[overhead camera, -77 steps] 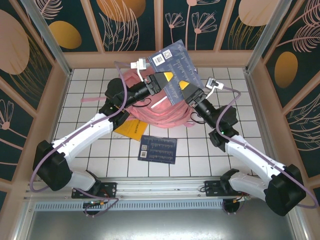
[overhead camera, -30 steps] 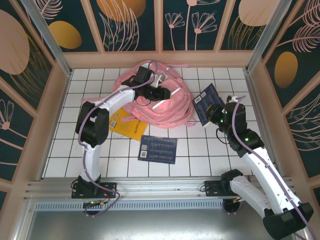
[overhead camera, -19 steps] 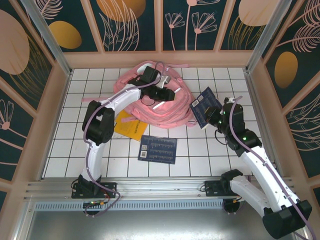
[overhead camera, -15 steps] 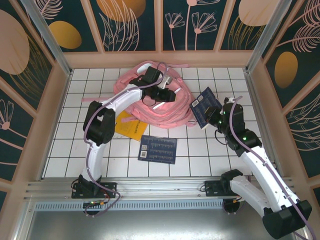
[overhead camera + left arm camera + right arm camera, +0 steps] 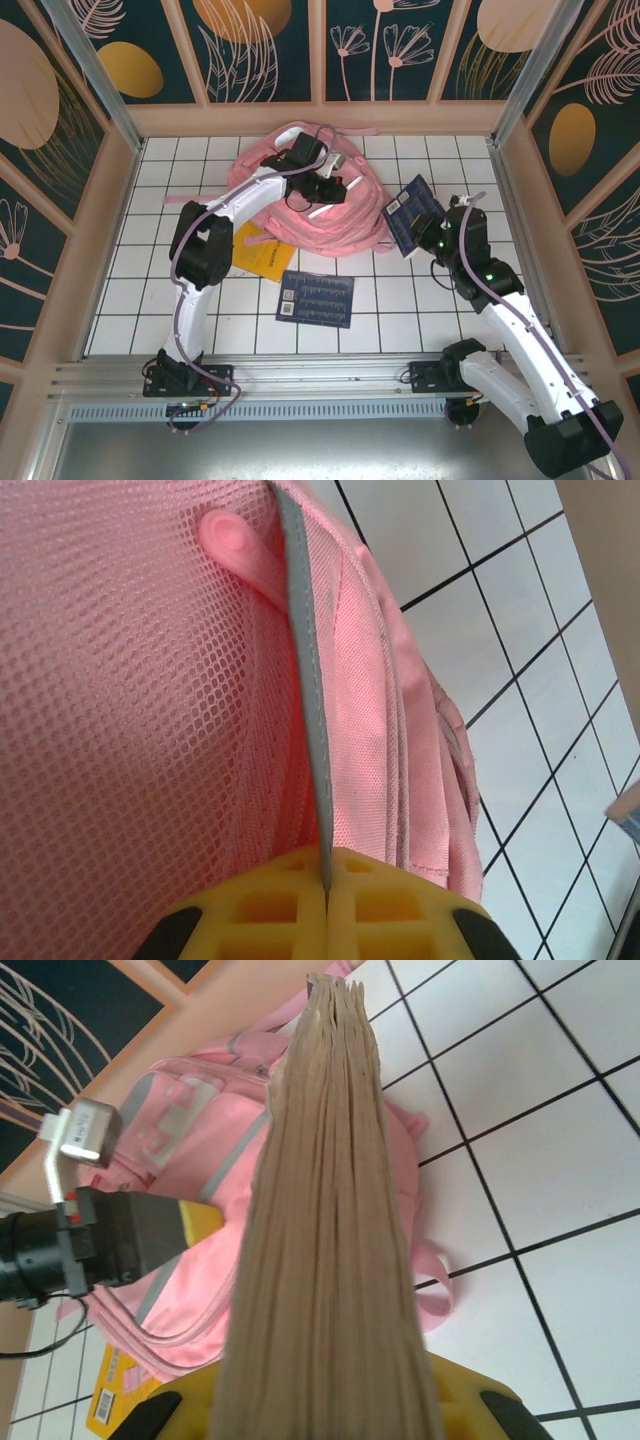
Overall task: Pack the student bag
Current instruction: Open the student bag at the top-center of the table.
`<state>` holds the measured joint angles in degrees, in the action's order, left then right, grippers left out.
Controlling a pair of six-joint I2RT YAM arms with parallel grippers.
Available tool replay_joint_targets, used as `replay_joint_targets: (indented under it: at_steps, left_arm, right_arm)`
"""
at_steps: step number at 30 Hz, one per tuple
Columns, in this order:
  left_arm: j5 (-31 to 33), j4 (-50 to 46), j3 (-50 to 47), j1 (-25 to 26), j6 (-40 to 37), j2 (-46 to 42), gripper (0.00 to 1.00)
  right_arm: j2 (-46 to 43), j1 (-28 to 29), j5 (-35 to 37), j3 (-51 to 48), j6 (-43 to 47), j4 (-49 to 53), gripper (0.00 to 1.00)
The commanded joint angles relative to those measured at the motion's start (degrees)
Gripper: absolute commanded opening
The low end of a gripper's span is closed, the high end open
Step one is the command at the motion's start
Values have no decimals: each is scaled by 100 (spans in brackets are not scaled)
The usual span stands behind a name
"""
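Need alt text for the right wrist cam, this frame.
The right gripper clamps a thick book seen page-edge on, standing up the middle of the frame. Behind it the pink student bag lies on the white tiled table, with the left gripper reaching onto it.

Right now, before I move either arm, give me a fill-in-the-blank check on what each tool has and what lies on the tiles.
1. The left tool is shut on a grey strip of the student bag, whose fabric is ____.
2. The right tool grips a dark blue book, held off the tiles to the ____ of the bag.
3. A yellow book and a second dark blue book lie flat, so ____ books rest on the tiles.

Missing words: pink; right; two
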<state>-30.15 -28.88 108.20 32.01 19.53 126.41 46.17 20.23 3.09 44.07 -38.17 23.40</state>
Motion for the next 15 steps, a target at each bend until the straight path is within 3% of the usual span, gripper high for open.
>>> replay_joint_targets:
  at_steps: [1,6,12,15]
  left_arm:
    - [-189,-90,646,48,-23,-234,0]
    - [-618,235,546,-388,310,-1023,0]
    - [-1243,190,869,-802,345,-1205,0]
    - [-1658,543,723,-1009,571,-1326,0]
  right_arm:
    - [-264,-60,461,91,64,71,0]
    - [-543,-64,856,113,39,152,0]
    - [-607,-127,54,-192,-45,-380,0]
    - [-501,-324,-859,-362,-226,-808,0]
